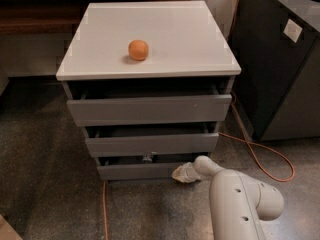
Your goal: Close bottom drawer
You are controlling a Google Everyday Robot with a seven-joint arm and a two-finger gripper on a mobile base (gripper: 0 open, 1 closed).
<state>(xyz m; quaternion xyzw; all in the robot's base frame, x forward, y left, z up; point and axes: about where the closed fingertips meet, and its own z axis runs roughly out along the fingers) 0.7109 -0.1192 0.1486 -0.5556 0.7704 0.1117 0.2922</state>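
The bottom drawer [142, 171] is the lowest of three in the white-topped grey cabinet [150, 39]. Its flat dark-grey front stands out only slightly, with a thin gap of tray showing above it. My gripper [183, 173] is at the end of the white arm [240, 199], low near the floor, against the right end of the bottom drawer's front. The middle drawer [151, 144] and the top drawer [149, 109] each stand a little open.
An orange ball [138, 50] sits on the cabinet top. An orange cable [260, 156] loops on the floor to the right. A dark bin [280, 59] stands at the right. A bench [35, 24] runs behind at the left.
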